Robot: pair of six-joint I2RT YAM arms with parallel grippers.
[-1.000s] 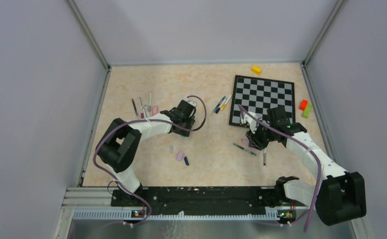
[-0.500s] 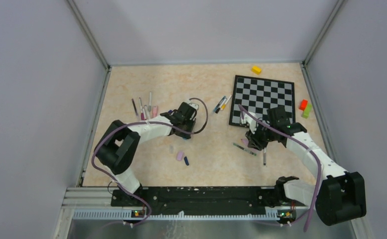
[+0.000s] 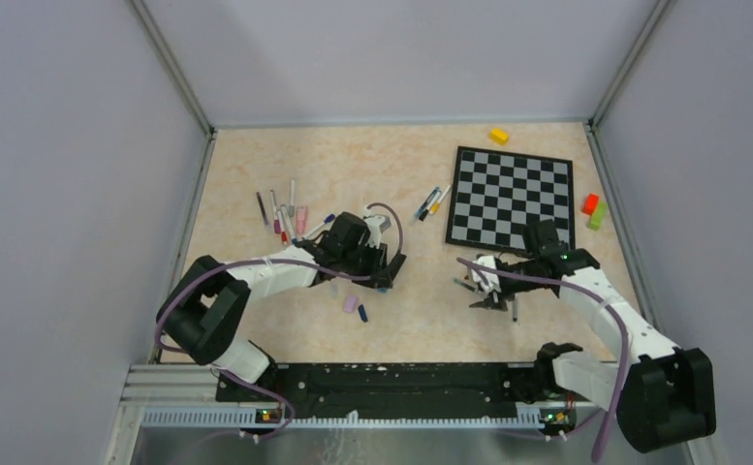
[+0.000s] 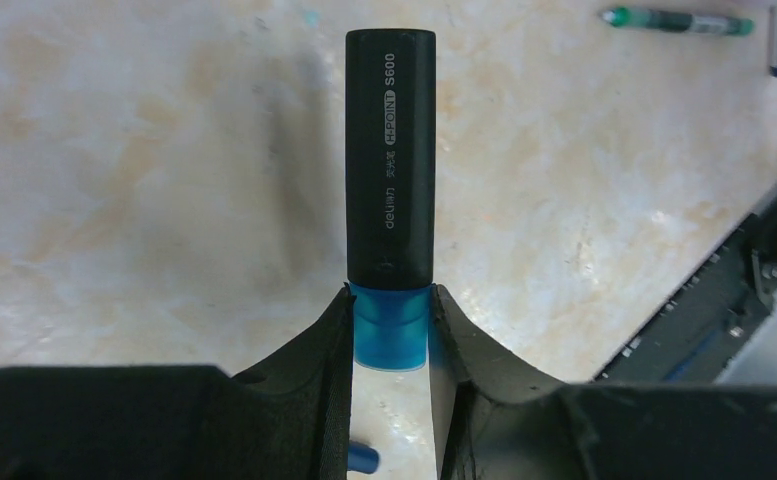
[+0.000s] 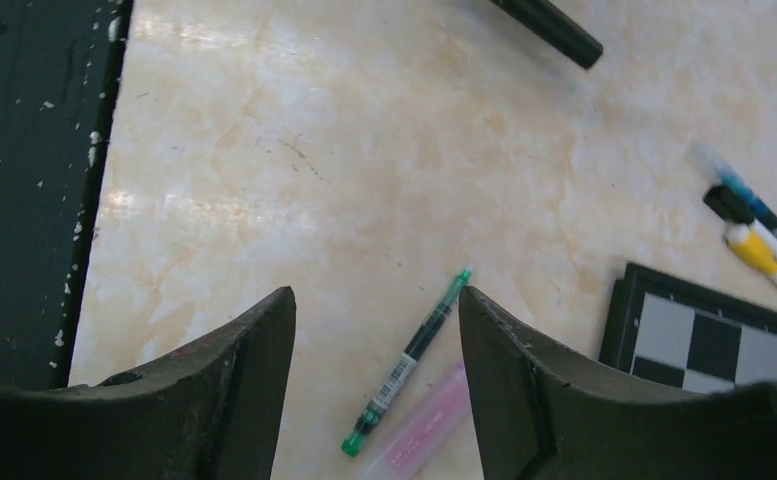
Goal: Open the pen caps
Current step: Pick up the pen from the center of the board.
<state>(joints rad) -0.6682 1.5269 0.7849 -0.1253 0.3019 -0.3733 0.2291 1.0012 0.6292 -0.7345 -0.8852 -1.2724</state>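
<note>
My left gripper (image 4: 390, 330) is shut on the translucent blue cap (image 4: 390, 335) of a black marker (image 4: 391, 150), whose barrel points away over the tabletop. In the top view this gripper (image 3: 382, 265) hangs near the table's middle. My right gripper (image 5: 372, 298) is open and holds nothing. It hovers over a green pen (image 5: 409, 360) and a translucent pink plastic piece (image 5: 419, 428) lying on the table. From above, the right gripper (image 3: 482, 291) is just in front of the chessboard. A lilac cap (image 3: 350, 303), a navy cap (image 3: 362, 313) and a clear cap (image 3: 334, 289) lie loose below the left gripper.
A chessboard (image 3: 513, 194) lies at the back right, with a yellow block (image 3: 498, 136) behind it and red and green blocks (image 3: 593, 208) beside it. Several pens lie at the left (image 3: 280, 211), others (image 3: 431, 201) by the board. A grey pen (image 3: 514, 310) lies near the right gripper.
The left arm has swung from the pen cluster toward the table's middle and front, carrying the black marker. The right gripper has opened wider and shifted forward and left.
</note>
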